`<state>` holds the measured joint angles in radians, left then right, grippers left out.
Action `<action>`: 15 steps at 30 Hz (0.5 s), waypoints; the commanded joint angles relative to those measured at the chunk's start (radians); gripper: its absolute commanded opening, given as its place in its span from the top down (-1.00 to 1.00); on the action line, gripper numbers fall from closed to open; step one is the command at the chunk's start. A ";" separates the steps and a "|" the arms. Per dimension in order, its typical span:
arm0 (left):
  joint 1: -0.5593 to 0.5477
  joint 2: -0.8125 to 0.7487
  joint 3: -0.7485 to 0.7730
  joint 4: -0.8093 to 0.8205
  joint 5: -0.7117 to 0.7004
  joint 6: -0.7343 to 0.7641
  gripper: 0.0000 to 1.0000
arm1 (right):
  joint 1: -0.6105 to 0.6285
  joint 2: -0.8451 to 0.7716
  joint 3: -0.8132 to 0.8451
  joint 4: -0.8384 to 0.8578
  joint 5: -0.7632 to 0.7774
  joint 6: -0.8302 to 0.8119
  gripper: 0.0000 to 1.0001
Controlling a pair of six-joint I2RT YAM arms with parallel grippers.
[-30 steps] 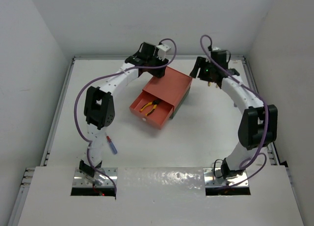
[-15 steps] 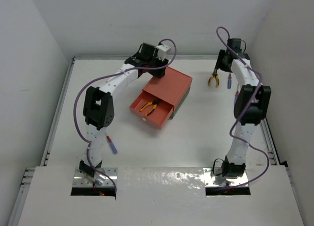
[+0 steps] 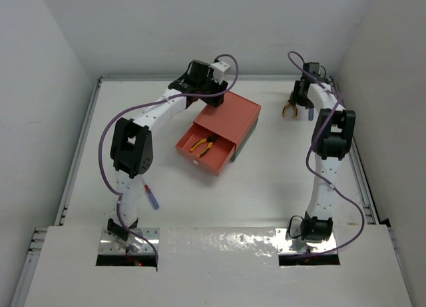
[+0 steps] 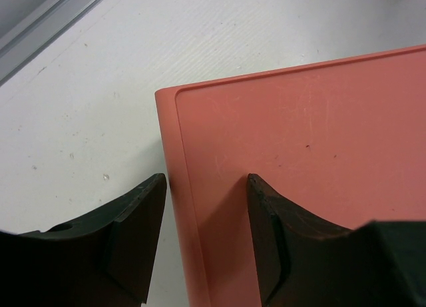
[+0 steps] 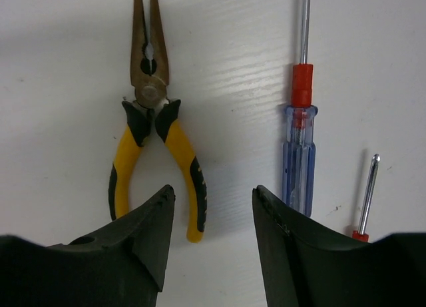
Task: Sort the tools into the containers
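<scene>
Our right end effector (image 5: 212, 199) hangs with its fingers spread wide and nothing in them, over the handle end of the pliers (image 5: 157, 124), which lie flat on the surface (image 5: 60, 47) at the upper right of the top view. We judge this a line-up for a grasp on the yellow handles. Just right of them in the wrist view lies a screwdriver (image 5: 301, 144), roughly parallel, and a second screwdriver (image 5: 367, 197) shows at the lower right edge.

Our left end effector (image 4: 203, 187) is open too, straddling a rim of the red box (image 4: 319, 154), one finger outside the wall and one over the top. We cannot tell whether either touches, but we take it as bracing the stack. The drawer (image 3: 219, 154) stands pulled out toward the lower left with the second pliers (image 3: 203, 144) inside. The green box (image 3: 245, 142) sits underneath. A third screwdriver (image 3: 152, 198) lies well apart, at the lower left
</scene>
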<state>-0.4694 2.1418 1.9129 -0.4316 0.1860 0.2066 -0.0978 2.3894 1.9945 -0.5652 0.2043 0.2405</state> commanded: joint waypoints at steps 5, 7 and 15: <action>-0.015 0.047 -0.034 -0.220 -0.006 0.030 0.01 | -0.003 0.053 -0.010 -0.008 -0.014 0.019 0.08; -0.014 0.049 -0.034 -0.220 -0.006 0.030 0.01 | -0.003 0.065 0.000 -0.024 -0.017 0.020 0.12; -0.014 0.052 -0.034 -0.217 -0.010 0.024 0.01 | -0.003 0.056 -0.013 -0.027 -0.032 0.000 1.00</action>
<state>-0.4694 2.1418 1.9160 -0.4397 0.1875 0.2077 -0.1020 2.4374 1.9774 -0.5621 0.1810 0.2485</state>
